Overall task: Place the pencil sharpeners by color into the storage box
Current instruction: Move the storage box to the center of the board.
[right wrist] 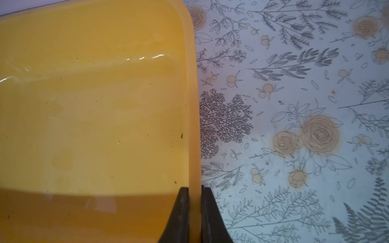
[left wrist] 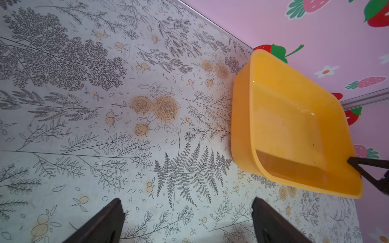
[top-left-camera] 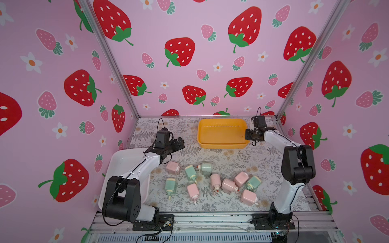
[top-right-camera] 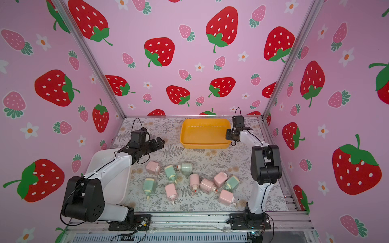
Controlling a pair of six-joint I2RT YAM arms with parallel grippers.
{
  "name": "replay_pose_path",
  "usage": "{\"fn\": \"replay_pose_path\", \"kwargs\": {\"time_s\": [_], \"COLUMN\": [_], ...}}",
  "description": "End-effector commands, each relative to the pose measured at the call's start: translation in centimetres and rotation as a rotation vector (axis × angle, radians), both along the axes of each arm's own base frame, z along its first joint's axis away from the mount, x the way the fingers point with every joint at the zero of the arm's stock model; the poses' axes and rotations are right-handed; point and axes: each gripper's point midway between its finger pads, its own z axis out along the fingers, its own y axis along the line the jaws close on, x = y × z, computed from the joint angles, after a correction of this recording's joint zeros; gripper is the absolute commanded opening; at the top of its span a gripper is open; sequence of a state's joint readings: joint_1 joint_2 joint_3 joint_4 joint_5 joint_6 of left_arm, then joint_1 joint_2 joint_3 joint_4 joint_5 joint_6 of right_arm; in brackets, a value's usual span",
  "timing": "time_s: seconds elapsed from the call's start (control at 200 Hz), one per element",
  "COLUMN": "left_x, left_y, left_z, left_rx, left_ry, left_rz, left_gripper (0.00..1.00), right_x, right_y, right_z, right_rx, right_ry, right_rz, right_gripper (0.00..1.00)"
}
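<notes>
Right gripper [right wrist: 194,189] pinches the rim of the yellow storage box [right wrist: 84,105]. Left gripper [left wrist: 186,199] hangs wide open above the floral mat [left wrist: 105,105]. Ten pencil sharpeners [top-left-camera: 215,181] lie scattered on the mat, outside the box.

Ten sharpeners [top-left-camera: 215,181], six pink and four green, lie scattered on the near middle of the mat [top-left-camera: 231,156]. The left gripper [top-left-camera: 179,144] hovers open just beyond them, right of the white tray [top-left-camera: 120,166]. The right gripper [top-left-camera: 248,134] meets the right rim of the yellow box [top-left-camera: 221,145], seemingly pinching it.
</notes>
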State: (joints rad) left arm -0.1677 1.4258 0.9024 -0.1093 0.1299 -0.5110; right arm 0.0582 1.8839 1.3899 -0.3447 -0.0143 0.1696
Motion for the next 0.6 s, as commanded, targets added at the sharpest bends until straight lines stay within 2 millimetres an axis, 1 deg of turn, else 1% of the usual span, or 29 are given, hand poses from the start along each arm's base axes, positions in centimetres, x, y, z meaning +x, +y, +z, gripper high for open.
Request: {"fn": "replay_pose_path", "kwargs": {"time_s": [0.0,0.085,0.19,0.335,0.465,0.595], "left_x": [-1.0,-1.5,-2.1,-2.7,-3.0,-3.3], "left_y": [0.4,0.4,0.9,1.8,2.7,3.6], "left_z": [-0.2,-0.2,0.3,1.3,2.1,2.4], "left_rx": [-0.014,-0.026,-0.012,-0.004,0.013,0.048], "left_ry": [0.011,0.017,0.015,-0.019,-0.046,-0.051], "left_rz": [0.028,0.032,0.051,0.093,0.136,0.171], "left_gripper": [1.0,1.0,1.0,1.0,0.99,0.99], "right_x": [-0.7,-0.9,-1.4,-1.8,-1.3,-0.3], "right_y": [-1.2,-2.9,-5.1,-6.6,-9.3,-10.9], "right_z": [1.7,1.6,0.9,0.0,-0.6,-1.1], "right_rx": [0.012,0.005,0.001,0.03,-0.015,-0.04], "right_ry": [-0.037,-0.033,-0.019,-0.007,0.007,-0.001], "right_rz": [0.071,0.063,0.064,0.099,0.056,0.049], "right_gripper": [0.0,0.0,0.0,0.0,0.0,0.0]}}
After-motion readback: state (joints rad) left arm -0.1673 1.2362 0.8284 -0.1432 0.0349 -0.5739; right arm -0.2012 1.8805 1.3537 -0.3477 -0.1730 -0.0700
